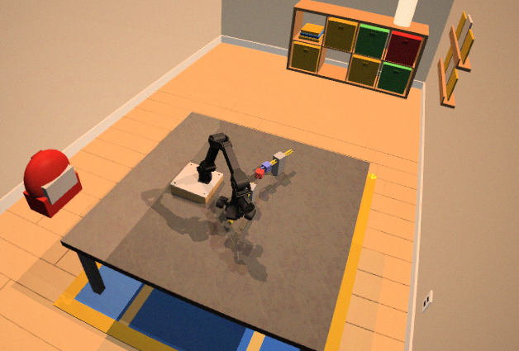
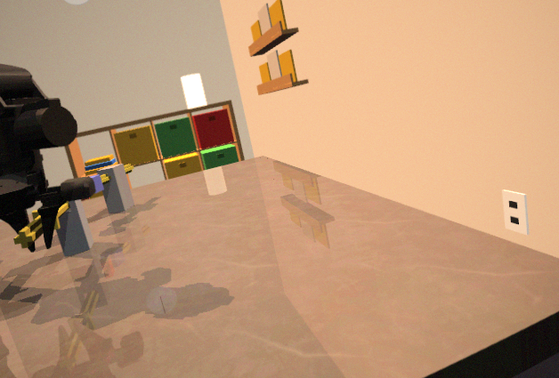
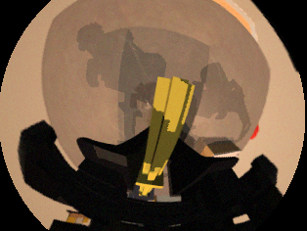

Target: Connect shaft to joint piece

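Two shafts, each through its own block above the table [image 1: 310,229] [image 2: 361,274] [image 3: 64,93]. Around the near shaft [image 1: 230,221] [image 2: 28,234] [image 3: 171,110], the end effector [image 1: 237,215] [image 2: 39,246] [image 3: 157,130]: narrowed and gripping, with the shaft's free end poking out beyond the fingers. Just behind the grip, the near block [image 1: 253,192] [image 2: 76,233], mostly covered by the arm [image 1: 230,160] [image 2: 13,139] from the top. Farther off, the far block [image 1: 277,165] [image 2: 118,190], upright, with the far shaft [image 1: 288,152] [image 2: 129,168] through it. On the inner side of that block, a blue piece [image 1: 266,166] [image 2: 96,182], then the red joint piece [image 1: 259,173] at the end, apart from the end effector. Too small from the top to tell which way its opening faces; behind dark gripper parts in the exterior view. Inner end of the near shaft also hidden, so impossible to tell how near to the joint piece. Arm cut off at the left edge of the exterior view.
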